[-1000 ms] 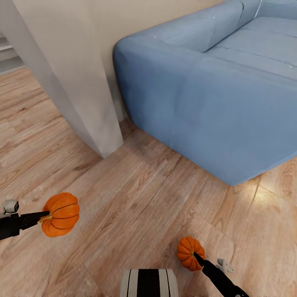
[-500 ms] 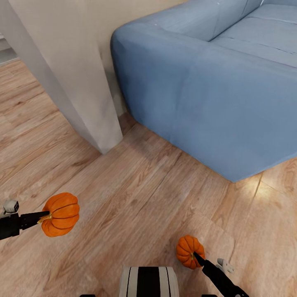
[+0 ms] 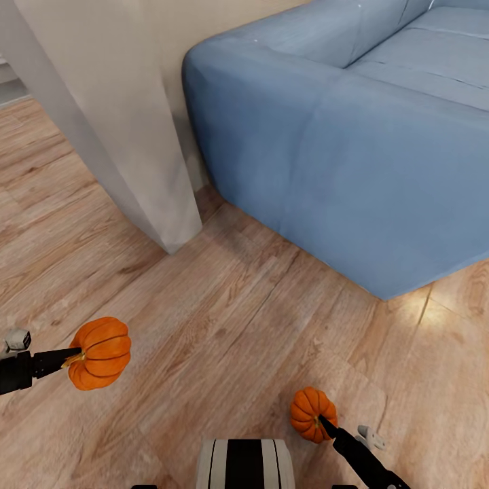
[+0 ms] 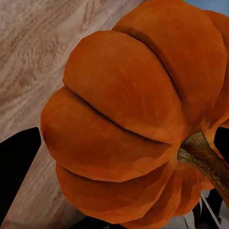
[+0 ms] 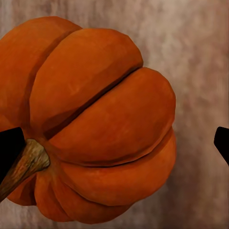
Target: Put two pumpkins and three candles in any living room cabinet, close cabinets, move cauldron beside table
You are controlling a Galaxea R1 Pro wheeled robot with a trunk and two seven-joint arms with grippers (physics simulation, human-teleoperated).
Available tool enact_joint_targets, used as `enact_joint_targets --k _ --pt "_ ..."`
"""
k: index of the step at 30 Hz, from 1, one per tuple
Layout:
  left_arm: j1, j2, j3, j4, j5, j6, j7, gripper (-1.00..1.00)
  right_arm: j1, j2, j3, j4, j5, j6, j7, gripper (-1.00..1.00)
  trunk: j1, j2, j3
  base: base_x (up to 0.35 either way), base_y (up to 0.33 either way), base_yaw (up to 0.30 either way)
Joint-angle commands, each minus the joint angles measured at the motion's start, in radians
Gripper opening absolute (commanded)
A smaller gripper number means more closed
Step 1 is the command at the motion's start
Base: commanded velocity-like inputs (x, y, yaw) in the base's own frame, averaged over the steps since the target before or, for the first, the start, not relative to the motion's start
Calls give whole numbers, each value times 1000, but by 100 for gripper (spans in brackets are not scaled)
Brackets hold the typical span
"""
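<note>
Orange and ribbed, two small pumpkins are at the robot's black grippers, the first carried above a wooden plank floor (image 3: pixel 224 319) and the second resting on it. From the head camera, the left gripper (image 3: pixel 68 356) pinches the first pumpkin (image 3: pixel 100 353) by its stem end, well out from the blue sofa (image 3: pixel 353 156) and on the near side of a pale wall corner (image 3: pixel 142 170) that juts out beside the sofa's arm. The right gripper (image 3: pixel 322 424) is open over the second pumpkin (image 3: pixel 313 415), in front of the sofa's near corner and apart from it.

The left wrist camera looks close onto the first pumpkin (image 4: pixel 138 119), with its brown stem (image 4: pixel 205 160) toward one edge and a dark fingertip (image 4: pixel 16 167) on the opposite side. The right wrist camera looks onto the second pumpkin (image 5: pixel 90 119), its stem (image 5: pixel 26 164) beside one dark fingertip (image 5: pixel 9 148) and the other fingertip (image 5: pixel 223 140) set apart at the far edge.

A striped black and white part of the robot's body (image 3: pixel 244 465) sits between the two arms.
</note>
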Motion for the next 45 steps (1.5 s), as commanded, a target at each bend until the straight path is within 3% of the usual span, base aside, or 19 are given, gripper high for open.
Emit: enact_joint_targets --k 1,45 --pt "-1 0 0 0 0 4 -3 -100 0 0 0 2 -5 0 5 100 0 0 -1 0 19 0" --pt "1 0 -1 0 -1 4 -3 -100 0 0 0 3 -6 1 5 100 0 0 -1 14 51 0"
